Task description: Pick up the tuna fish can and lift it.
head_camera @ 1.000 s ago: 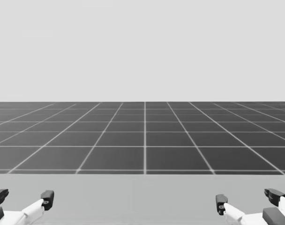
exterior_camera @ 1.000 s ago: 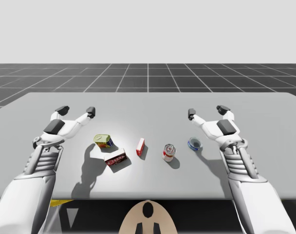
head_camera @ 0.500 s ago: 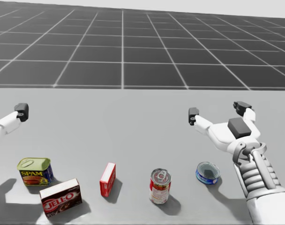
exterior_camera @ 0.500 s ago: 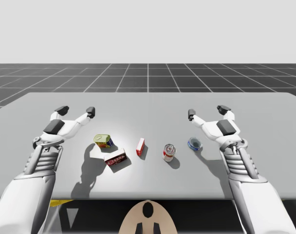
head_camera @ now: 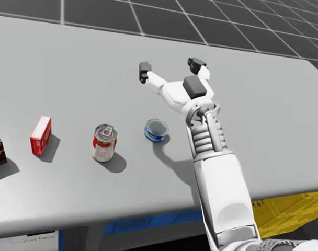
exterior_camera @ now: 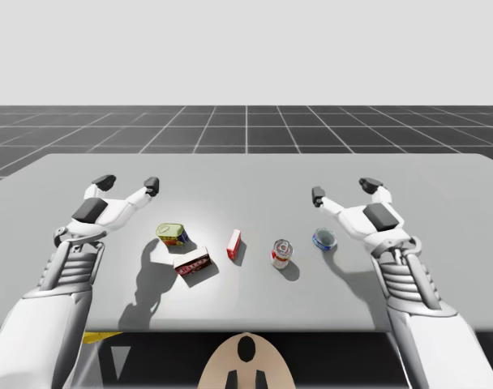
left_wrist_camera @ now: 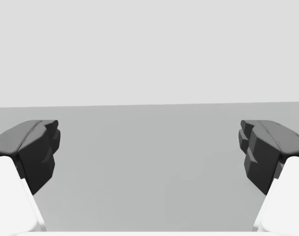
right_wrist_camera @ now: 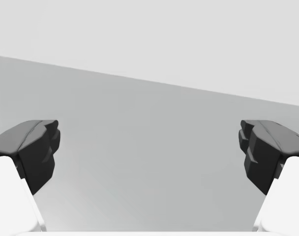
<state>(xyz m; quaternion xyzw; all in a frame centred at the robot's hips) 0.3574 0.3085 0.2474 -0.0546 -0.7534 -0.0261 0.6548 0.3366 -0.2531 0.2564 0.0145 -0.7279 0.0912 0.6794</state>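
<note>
The low blue round can (exterior_camera: 324, 238) is seen upright on the grey table (exterior_camera: 230, 174), right of centre in the high view and just left of centre in the head view, where a flat greyish top ringed by a blue wall is made out. Just above it in the frame, the right gripper (exterior_camera: 344, 190) is held wide open, nothing gripped, nothing touched. The left gripper (exterior_camera: 128, 184), equally wide and unloaded, is picked up at the high view's left. Bare table is seen between the fingers in both wrist views. Left of the can, a red-and-white can (exterior_camera: 281, 253) and a small red box (exterior_camera: 233, 243) are lined up.
</note>
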